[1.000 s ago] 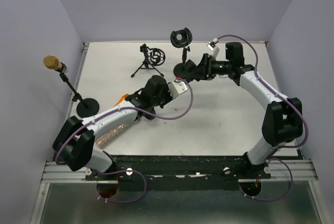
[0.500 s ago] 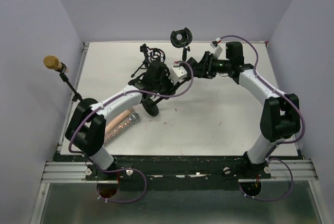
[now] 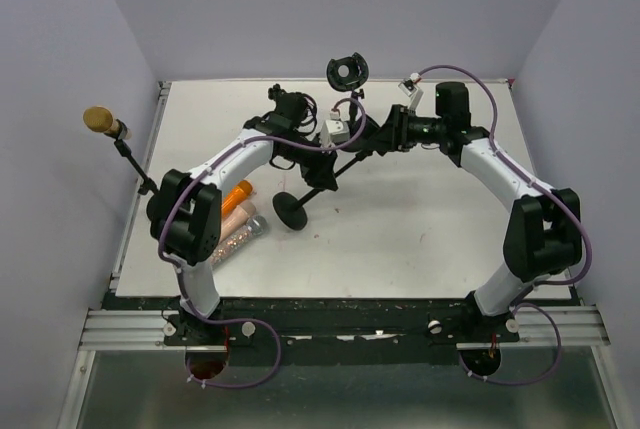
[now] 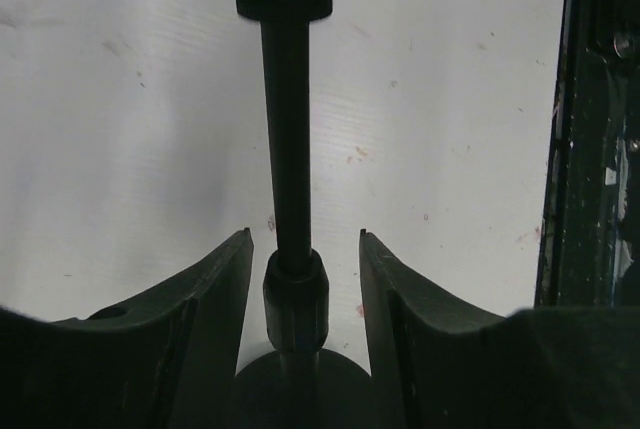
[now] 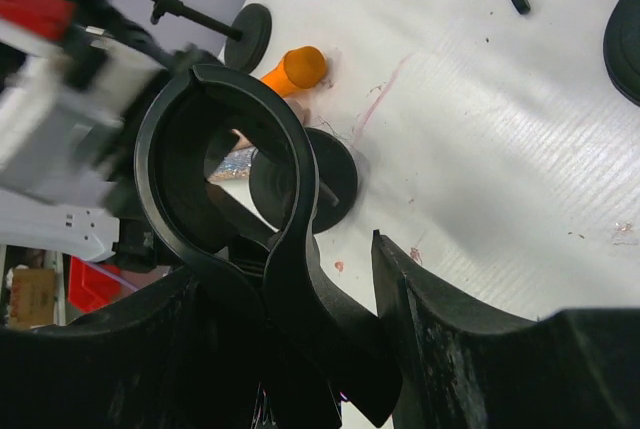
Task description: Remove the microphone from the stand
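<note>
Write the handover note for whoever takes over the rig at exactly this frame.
The left gripper is open, straddling the pole of the stand just above its base, with a gap on both sides.
The right gripper is around the clip; there is a gap at one finger, so the grip is unclear.
The stand is tilted and its clip is empty.
The orange microphone and the glitter microphone lie on the table left of the base.
Done: no microphone is in this clip.
Left: probably set the stand upright. The gold microphone sits in another stand at the left edge.
</note>
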You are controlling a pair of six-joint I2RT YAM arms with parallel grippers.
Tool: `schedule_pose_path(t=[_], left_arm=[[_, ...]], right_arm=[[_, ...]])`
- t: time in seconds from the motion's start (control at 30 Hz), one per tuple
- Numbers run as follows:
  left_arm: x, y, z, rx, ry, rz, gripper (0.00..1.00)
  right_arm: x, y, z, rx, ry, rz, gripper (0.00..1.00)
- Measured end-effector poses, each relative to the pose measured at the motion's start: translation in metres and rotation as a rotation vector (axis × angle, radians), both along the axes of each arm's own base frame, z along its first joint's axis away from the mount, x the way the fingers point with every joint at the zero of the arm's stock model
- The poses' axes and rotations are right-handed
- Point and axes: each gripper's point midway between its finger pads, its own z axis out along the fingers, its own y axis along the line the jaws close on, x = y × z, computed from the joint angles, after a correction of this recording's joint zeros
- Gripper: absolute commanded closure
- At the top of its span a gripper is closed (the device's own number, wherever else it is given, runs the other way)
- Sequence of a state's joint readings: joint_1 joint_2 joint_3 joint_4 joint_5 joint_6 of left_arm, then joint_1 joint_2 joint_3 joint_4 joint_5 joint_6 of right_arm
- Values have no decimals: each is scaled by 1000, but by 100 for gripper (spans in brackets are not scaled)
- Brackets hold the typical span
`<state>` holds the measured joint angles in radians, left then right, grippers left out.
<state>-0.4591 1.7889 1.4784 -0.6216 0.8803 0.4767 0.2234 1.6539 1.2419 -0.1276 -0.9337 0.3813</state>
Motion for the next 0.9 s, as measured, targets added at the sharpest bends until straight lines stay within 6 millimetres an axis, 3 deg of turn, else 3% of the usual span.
schedule_pose_path(t=[0.07, 0.2, 0.33, 0.47, 0.7, 0.83, 0.87, 0.9], left_arm=[[-6, 1, -24, 30, 75, -18, 60], [-15, 3, -44, 60, 141, -29, 100], [-14, -1, -43, 67, 147, -6, 100], [-4, -4, -44, 139, 67, 149, 100], [48, -13, 5, 141, -260, 621, 100], [64, -26, 4, 145, -242, 767, 100], [65, -30, -3, 145, -223, 776, 96], [65, -31, -6, 146, -213, 779, 82]], right_arm=[[-1, 0, 2, -1, -13, 6, 100], [-2, 0, 2, 0, -20, 13, 99], [-2, 0, 4, 1, -10, 3, 99], [9, -7, 6, -41, 80, -113, 100], [48, -19, 66, -102, 19, -336, 100], [59, -24, 72, -125, -16, -400, 100], [60, -25, 69, -134, -16, -408, 99], [59, -26, 63, -145, -13, -408, 99]])
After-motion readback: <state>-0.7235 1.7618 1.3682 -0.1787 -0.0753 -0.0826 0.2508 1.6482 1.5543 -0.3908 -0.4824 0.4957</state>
